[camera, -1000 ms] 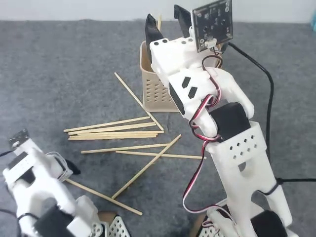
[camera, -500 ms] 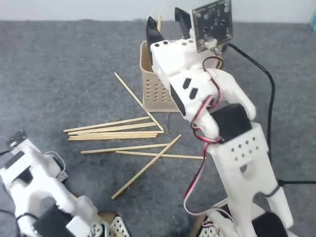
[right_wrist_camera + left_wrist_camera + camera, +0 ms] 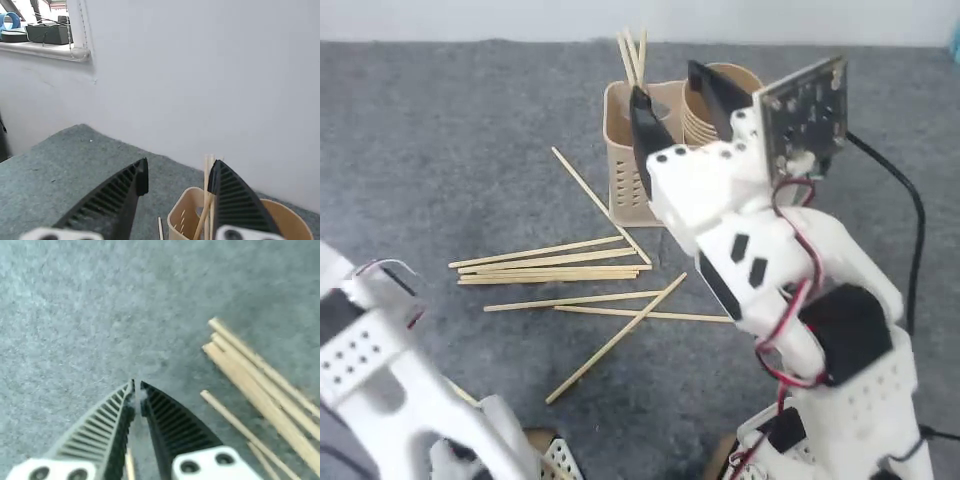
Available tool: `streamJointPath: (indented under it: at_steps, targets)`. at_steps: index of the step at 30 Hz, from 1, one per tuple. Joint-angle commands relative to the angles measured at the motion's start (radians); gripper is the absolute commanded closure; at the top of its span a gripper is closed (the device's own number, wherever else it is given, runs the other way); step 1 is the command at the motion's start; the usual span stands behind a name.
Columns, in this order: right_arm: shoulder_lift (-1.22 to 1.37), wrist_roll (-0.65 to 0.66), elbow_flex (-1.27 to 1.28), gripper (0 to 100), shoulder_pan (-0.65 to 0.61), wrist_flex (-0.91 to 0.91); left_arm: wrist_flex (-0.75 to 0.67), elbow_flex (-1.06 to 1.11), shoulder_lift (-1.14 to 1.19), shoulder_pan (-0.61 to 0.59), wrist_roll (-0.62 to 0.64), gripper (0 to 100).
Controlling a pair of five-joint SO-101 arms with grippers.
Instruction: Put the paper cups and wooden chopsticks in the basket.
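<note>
Grey carpet (image 3: 440, 130) is covering the whole table. A white wall (image 3: 200, 75) is rising behind its far edge. A window ledge (image 3: 45, 50) is carrying dark boxes (image 3: 47, 32), with daylight coming in above.

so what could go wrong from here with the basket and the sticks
1. The right gripper is open right over the basket. A careless move could tip it or knock out the upright chopsticks and paper cups.
2. The left gripper seems shut on nothing; the thin chopstick seen between its fingers lies on the table below. It might slip or swing in transit.
</note>
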Motion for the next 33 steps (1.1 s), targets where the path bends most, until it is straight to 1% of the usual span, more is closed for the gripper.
streamJointPath:
  at_steps: [1,3,5,7,8,9,13,14,20,23,27,29,30,32,33]
  targets:
    - [-0.053,0.011,-0.054,78.9,-0.002,0.025,0.028,0.012,-0.157,0.038,0.032,99]
    - [-0.068,0.012,-0.054,78.9,-0.002,0.025,-0.002,0.059,-0.167,-0.008,-0.02,95]
    - [-0.074,0.012,-0.054,78.9,-0.002,0.025,0.012,0.111,-0.157,-0.049,-0.1,86]
    - [-0.071,0.011,-0.054,78.9,-0.002,0.025,0.034,0.183,-0.127,-0.063,-0.184,77]
    - [-0.07,0.008,-0.054,78.9,-0.002,0.025,0.012,0.211,-0.109,-0.069,-0.222,76]
    - [-0.065,0.008,-0.052,78.9,-0.002,0.025,-0.018,0.228,-0.083,-0.08,-0.252,76]
    - [-0.048,0.006,-0.052,78.9,-0.004,0.018,-0.072,0.243,0.087,-0.121,-0.31,87]
    - [-0.044,0.006,-0.052,78.9,-0.004,0.016,-0.087,0.24,0.146,-0.129,-0.322,88]
    - [-0.018,0.006,-0.054,78.9,-0.004,0.013,-0.172,0.222,0.48,-0.16,-0.391,86]
    - [-0.015,0.006,-0.055,78.9,-0.005,-0.01,-0.221,0.216,0.589,-0.153,-0.399,86]
    - [-0.018,0.006,-0.055,78.9,-0.007,-0.03,-0.247,0.202,0.667,-0.16,-0.408,86]
    - [-0.019,0.006,-0.055,78.9,-0.007,-0.03,-0.244,0.199,0.669,-0.16,-0.436,87]
    - [-0.019,0.006,-0.055,78.9,-0.007,-0.03,-0.244,0.199,0.669,-0.16,-0.44,90]
    - [-0.019,0.006,-0.055,78.9,-0.007,-0.028,-0.242,0.199,0.669,-0.158,-0.443,99]
    - [-0.019,0.006,-0.055,78.9,-0.007,-0.028,-0.242,0.199,0.669,-0.157,-0.443,100]
